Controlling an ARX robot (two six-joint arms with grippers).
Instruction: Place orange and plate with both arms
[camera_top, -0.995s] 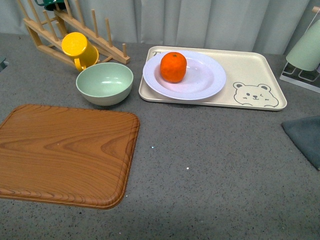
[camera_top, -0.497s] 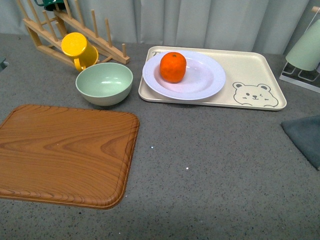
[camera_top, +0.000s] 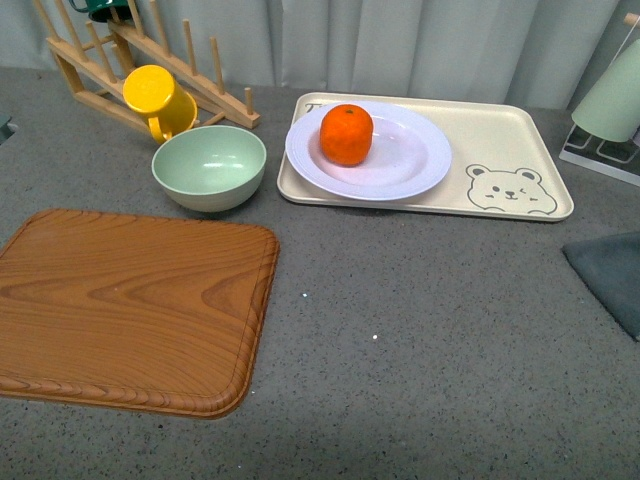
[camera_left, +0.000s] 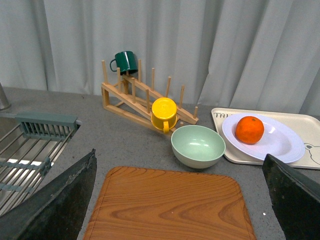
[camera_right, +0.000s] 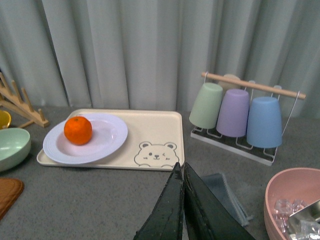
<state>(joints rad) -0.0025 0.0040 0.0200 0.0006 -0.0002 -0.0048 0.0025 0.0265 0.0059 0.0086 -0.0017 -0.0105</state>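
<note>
Sitting on the left half of the plate (camera_top: 369, 151), the orange (camera_top: 346, 134) rests in the shallow well, touching the white surface and nothing else. It looks firm with dimpled skin that should give fair grip, yet being round it is likely to roll if the plate is tilted; a hold across its middle from above seems safest. The plate looks stiff, smooth and probably breakable, so its wide rim on the free right side is the likely place to pinch it, keeping it level while the fruit is on board.

The plate lies on the left part of the beige bear tray (camera_top: 520, 130), far on the worktop (camera_top: 430, 320); the tray's right part, with the bear drawing, holds nothing. Left of the tray stands the pale green bowl (camera_top: 209, 166), apparently empty, and beyond it the yellow mug (camera_top: 158, 98) leans on the wooden rack (camera_top: 190, 72). A wooden board (camera_top: 135, 305) lies near on the left, bare.

Neither arm shows in the front view. The left fingers (camera_left: 47, 210) stand wide apart, holding nothing, well away from the plate. The right fingers (camera_right: 182, 212) are pressed together, also holding nothing, high over the worktop and well short of the tray.
</note>
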